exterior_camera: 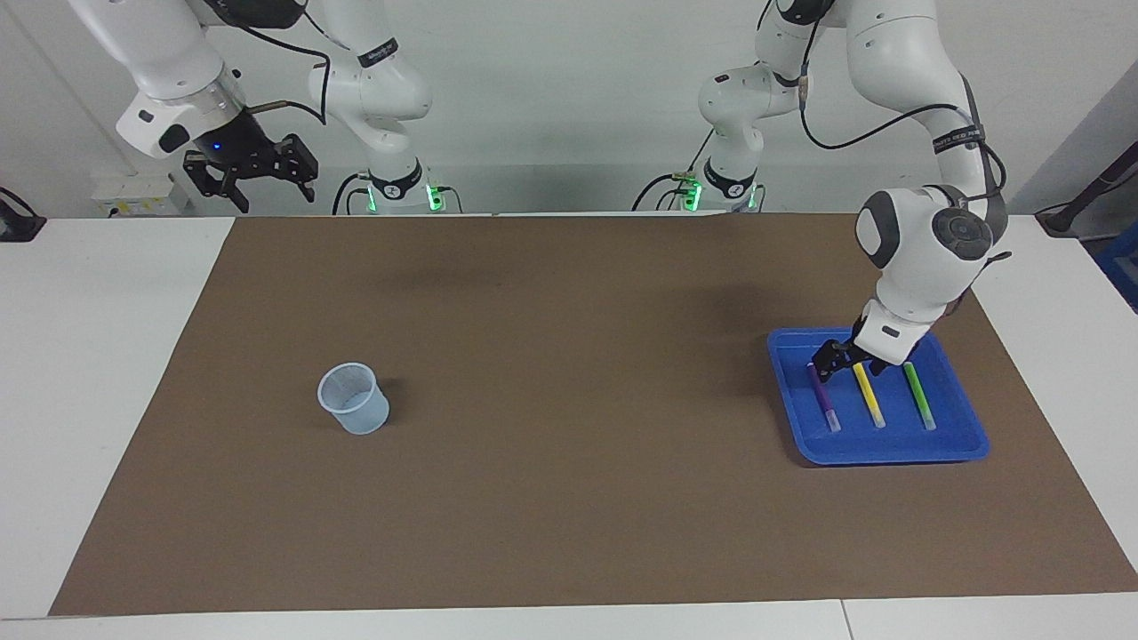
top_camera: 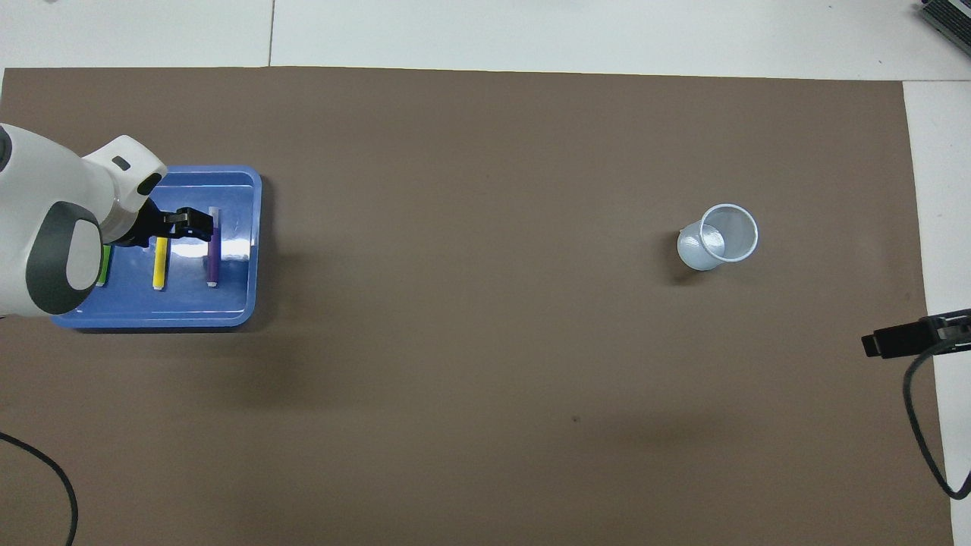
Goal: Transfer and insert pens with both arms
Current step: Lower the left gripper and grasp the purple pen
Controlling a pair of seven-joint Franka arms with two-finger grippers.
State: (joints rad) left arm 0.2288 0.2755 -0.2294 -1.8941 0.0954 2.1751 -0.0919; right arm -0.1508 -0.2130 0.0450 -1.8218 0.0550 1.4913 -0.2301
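Left hand: I see it in the air above the blue tray, over the purple pen and the yellow pen. Its fingers are apart, and I see nothing held between them. No fingertip touches the purple pen yet.
Right hand: I see it raised in the air at the right arm's end of the table, about midway between the robots' edge and the opposite edge. Its fingers are spread and they hold nothing. This arm waits.
Purple pen: it lies flat in the tray, on the side toward the middle of the table, pale end away from the robots.
Yellow pen: it lies in the middle of the tray, parallel to the purple one, not touching it.
Green pen: it lies in the tray on the side toward the table end, parallel to the others. In the overhead view I see the left arm covers most of it.
Tray: it rests on the brown mat, at the left arm's end of the table.
Clear plastic cup: it stands upright on the mat toward the right arm's end, well apart from the tray. I see nothing inside it.
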